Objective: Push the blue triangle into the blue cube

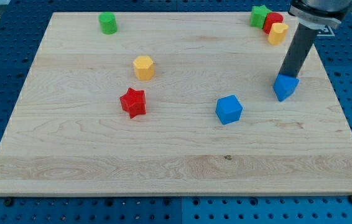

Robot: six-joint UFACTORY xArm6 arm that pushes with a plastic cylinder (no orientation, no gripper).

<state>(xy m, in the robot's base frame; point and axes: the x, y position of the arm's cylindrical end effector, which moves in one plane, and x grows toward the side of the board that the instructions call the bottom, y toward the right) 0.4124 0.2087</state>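
The blue triangle (285, 87) lies on the wooden board toward the view's right. The blue cube (229, 109) sits to its left and a little lower, with a gap between them. My tip (286, 75) is at the end of the dark rod that comes down from the view's top right. It touches the top edge of the blue triangle, on its far side.
A red star (133, 102) and a yellow hexagonal block (143, 67) lie left of centre. A green cylinder (107, 23) stands at the top left. A green block (259, 15), a red block (273, 22) and a yellow block (278, 33) cluster at the top right. The board's right edge (341, 106) is near the triangle.
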